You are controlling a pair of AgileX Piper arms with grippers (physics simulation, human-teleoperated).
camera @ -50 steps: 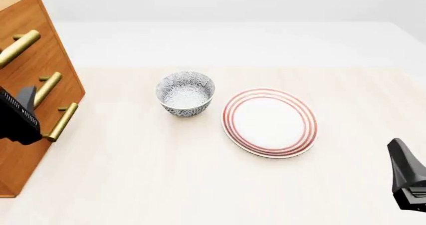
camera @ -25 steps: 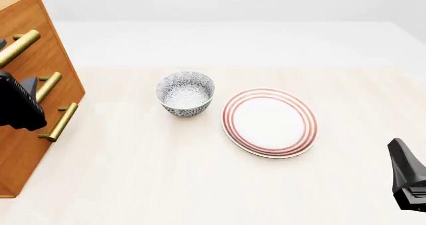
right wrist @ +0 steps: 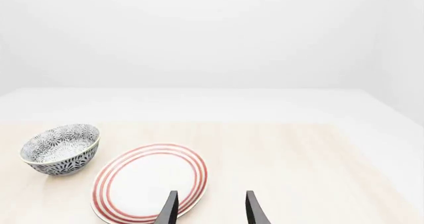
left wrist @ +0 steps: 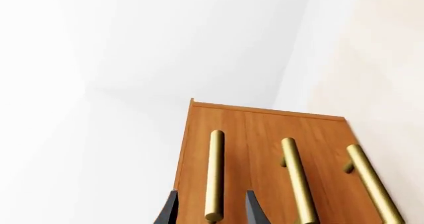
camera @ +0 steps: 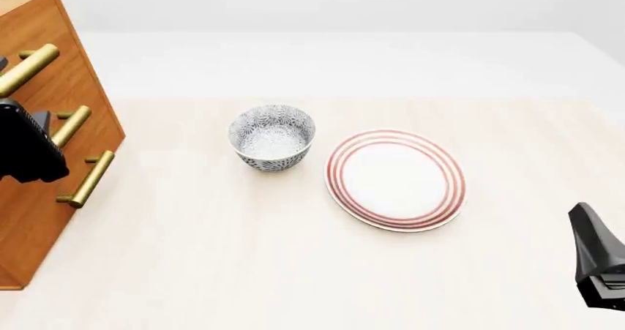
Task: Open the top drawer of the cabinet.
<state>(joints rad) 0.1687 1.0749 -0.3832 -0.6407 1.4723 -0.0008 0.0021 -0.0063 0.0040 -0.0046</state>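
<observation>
A pale wooden table (camera: pixel 244 271) carries three things. The cabinet (camera: pixel 58 125) stands at its nine o'clock edge. A patterned bowl (camera: pixel 272 137) sits near the centre, with a red-ringed plate (camera: pixel 396 179) just beside it, toward four o'clock.

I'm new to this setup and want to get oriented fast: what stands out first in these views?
The tall orange-brown cabinet at the table's left edge, its three brass handles jutting out, catches the eye first. The left gripper sits in front of it, fingers open on either side of the top drawer handle. Mid-table, a patterned bowl stands beside a red-ringed plate, while the right gripper hangs open near the plate's edge.
</observation>
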